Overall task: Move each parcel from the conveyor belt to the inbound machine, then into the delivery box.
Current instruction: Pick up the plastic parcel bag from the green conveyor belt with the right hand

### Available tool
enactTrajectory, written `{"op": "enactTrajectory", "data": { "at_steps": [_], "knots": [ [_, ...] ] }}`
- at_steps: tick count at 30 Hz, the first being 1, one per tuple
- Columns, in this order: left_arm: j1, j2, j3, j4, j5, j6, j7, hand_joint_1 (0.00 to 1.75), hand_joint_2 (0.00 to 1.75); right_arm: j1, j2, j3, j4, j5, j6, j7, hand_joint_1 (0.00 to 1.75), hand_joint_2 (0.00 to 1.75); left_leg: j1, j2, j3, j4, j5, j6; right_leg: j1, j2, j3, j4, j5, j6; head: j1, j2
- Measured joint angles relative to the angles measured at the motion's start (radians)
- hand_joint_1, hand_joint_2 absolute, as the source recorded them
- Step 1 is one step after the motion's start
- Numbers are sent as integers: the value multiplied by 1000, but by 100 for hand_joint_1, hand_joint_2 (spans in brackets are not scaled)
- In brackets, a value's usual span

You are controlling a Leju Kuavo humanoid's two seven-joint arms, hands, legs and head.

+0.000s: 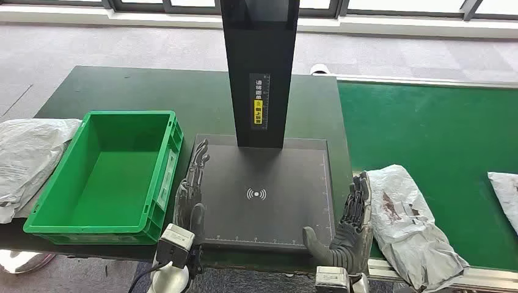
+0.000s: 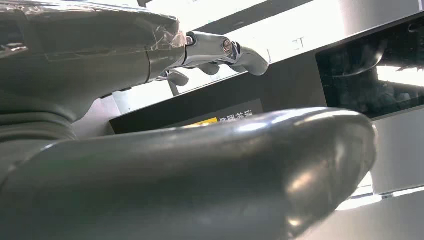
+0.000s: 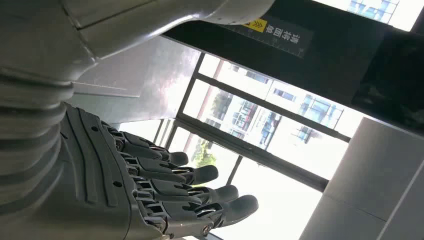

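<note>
**Both hands empty at the scanner's near corners**

The right hand (image 1: 353, 221) is hovering with fingers straight and apart, holding nothing; a crumpled grey plastic parcel (image 1: 408, 221) is lying just beside it on the green conveyor belt (image 1: 427, 128). The left hand (image 1: 192, 190) is likewise spreading empty, standing between the green delivery box (image 1: 160, 183) and the flat black inbound machine (image 1: 266, 192), whose bare plate is lying between both hands.

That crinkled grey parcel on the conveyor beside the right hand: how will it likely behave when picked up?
The grey parcel is a wrinkled poly mailer lying flat, so it will probably sag and fold instead of staying stiff. Its glossy film looks somewhat slippery, so it may slide in the right hand. It seems thin, likely light, and it cannot roll or tip.
</note>
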Motion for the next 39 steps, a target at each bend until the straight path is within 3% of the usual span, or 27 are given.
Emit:
{"op": "enactTrajectory", "data": {
  "at_steps": [4, 7, 10, 13, 18, 21, 27, 34, 39],
  "knots": [
    [0, 0, 0, 0, 0, -3, -1, 0, 0, 3, 0, -2, 0, 44, -1, 22, 0, 175, 0, 0, 0, 0, 0, 0, 0, 0, 0, 0, 0, 0, 0, 0],
    [1, 0, 0, -1, 1, -15, -2, 0, 0, 25, 16, -52, -5, 258, -1, 97, 0, 175, 0, -1, 0, 0, 0, 0, 0, -1, 0, 0, 0, 0, 0, 0],
    [2, 0, 1, -7, -4, -30, -1, 0, 0, 52, 44, -175, -17, 483, -1, 208, 0, 175, 0, -1, -1, 0, 0, 0, 0, -1, 0, 0, 0, 0, 0, 0],
    [11, 0, 5, -21, -25, -33, -1, 0, 0, 89, 64, -309, -49, 615, 31, 307, 0, 175, 0, -2, -1, 0, -1, 1, 0, -2, 0, 0, 0, 1, 0, 0],
    [64, 0, 19, -68, -40, -33, -1, 0, 0, 139, 125, -539, -136, 786, 213, 340, 0, 175, -1, -2, -2, 0, -1, 1, -1, -2, -1, -1, -1, 1, 0, 0],
    [90, -2, 36, -98, -41, -33, -3, 0, 0, 140, 158, -671, -154, 841, 318, 336, 0, 175, -1, -2, -2, 0, -1, 2, -1, -2, -1, -1, -1, 2, 0, 0],
    [123, -6, 63, -133, -39, -17, -11, 0, 0, 136, 191, -858, -151, 896, 387, 303, 0, 175, -1, -2, -2, 0, -2, 2, -1, -2, 0, -1, -1, 2, 0, 0],
    [155, -11, 85, -158, -37, 8, -21, 0, 0, 97, 194, -939, -87, 929, 411, 325, 0, 175, -1, -2, -2, 0, -2, 2, -1, -2, 0, -1, -1, 2, 0, 0],
    [162, -11, 88, -166, -51, 47, -24, 0, 0, 42, 165, -948, 40, 947, 404, 393, 0, 175, -1, -2, -1, 0, -2, 2, -1, -1, 0, -1, -1, 2, 0, 0]
  ]
}}
